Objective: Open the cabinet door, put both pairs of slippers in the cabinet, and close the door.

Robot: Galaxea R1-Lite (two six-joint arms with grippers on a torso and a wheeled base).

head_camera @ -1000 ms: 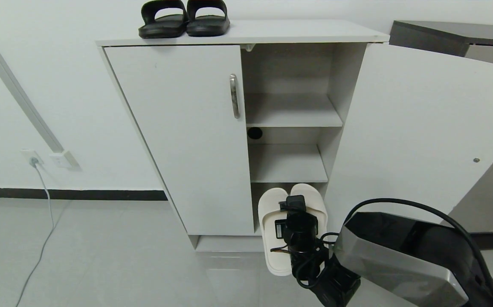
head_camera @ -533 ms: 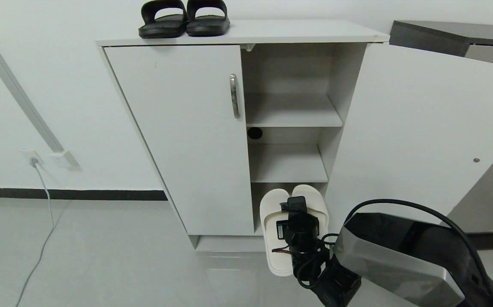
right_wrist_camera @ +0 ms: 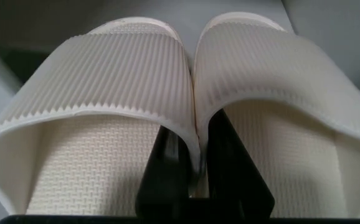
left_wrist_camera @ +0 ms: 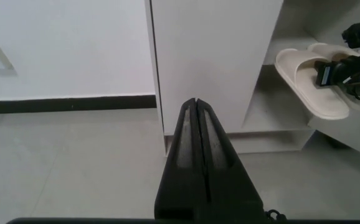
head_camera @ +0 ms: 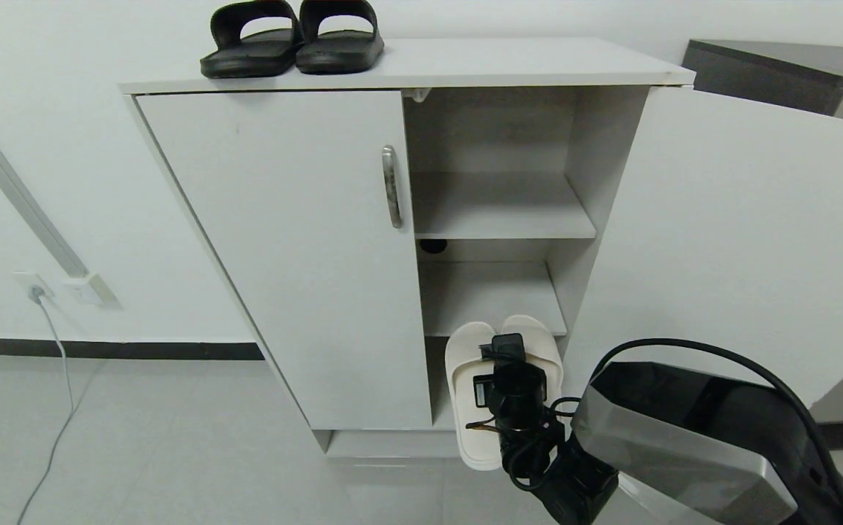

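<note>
- You are on the second step: the right door (head_camera: 728,240) of the cabinet (head_camera: 465,62) stands swung wide, beside and beyond your right gripper (right_wrist_camera: 195,177).
- That gripper is clamped on the white slippers (head_camera: 463,364), pinching the two inner strap edges together so the pair hangs as one.
- The toes point ahead of the gripper, at the mouth of the middle compartment. The heels trail back toward you, outside the cabinet and over the floor.
- Judged from this, the pair is not yet set down. Next you need to carry it forward into that compartment, lower it until the soles rest, then let go.
- Keep above the lower shelf and under the upper one (head_camera: 491,295), and between the shut left door (head_camera: 283,255) and the cabinet's right wall.
- Your left gripper (left_wrist_camera: 195,107) has its fingers pressed together and holds nothing, well to the left of the working one.
- The black slippers (head_camera: 254,55) wait on the cabinet top, high above and to the left of the right gripper.
</note>
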